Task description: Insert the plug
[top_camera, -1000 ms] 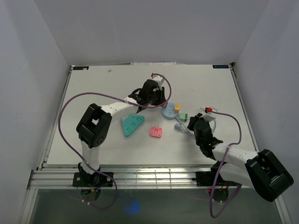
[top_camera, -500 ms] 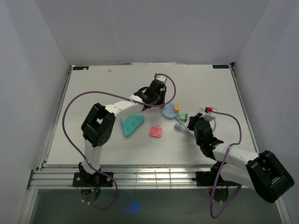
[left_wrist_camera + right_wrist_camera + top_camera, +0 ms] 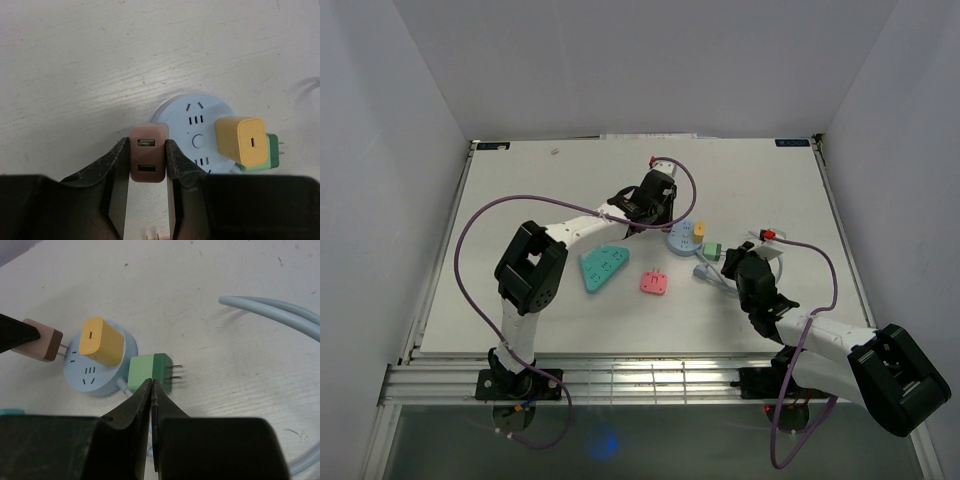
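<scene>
My left gripper [image 3: 147, 146] is shut on a brown two-port plug [image 3: 147, 159], which hangs at the left rim of the round light-blue socket [image 3: 192, 117]. In the right wrist view the brown plug [image 3: 41, 342] is tilted, its prongs pointing at the socket [image 3: 87, 380] edge. A yellow plug [image 3: 240, 140] stands in the socket. A green plug [image 3: 150, 371] lies on its side beside it, prongs pointing away. My right gripper [image 3: 151, 383] is shut and empty, just right of the green plug. From above, the left gripper [image 3: 645, 212] is left of the socket [image 3: 683, 240].
A teal triangular socket block [image 3: 603, 267] and a pink square one [image 3: 654, 283] lie on the white table [image 3: 520, 200] left of the round socket. The socket's pale cable [image 3: 280, 315] loops near the right arm. Purple cables trail from both arms.
The left gripper has turned a little with the brown plug, almost on the spot, then held. The right arm has not moved.
</scene>
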`<state>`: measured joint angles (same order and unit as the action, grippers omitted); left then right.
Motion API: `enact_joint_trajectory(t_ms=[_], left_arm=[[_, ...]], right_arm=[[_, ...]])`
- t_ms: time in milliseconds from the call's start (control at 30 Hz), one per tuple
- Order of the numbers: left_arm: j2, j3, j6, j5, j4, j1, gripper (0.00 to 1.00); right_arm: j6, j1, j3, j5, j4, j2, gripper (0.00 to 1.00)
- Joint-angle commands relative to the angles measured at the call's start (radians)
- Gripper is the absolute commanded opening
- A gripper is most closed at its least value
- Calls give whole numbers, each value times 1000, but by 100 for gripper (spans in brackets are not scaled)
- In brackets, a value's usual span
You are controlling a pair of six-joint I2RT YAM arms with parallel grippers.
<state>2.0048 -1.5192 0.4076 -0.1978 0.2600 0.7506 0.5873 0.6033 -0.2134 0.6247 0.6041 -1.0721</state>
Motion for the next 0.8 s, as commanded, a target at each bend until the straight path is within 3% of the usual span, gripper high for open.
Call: enact_joint_trajectory(t_ms=[0,767], left_arm=[[-72,16,14,11,-14,9,0],[-55,40,16,44,-48,16,0]], right_arm=[[-9,-2,5,13,42,15,8],[-14,-4,5,9,42,15,8]])
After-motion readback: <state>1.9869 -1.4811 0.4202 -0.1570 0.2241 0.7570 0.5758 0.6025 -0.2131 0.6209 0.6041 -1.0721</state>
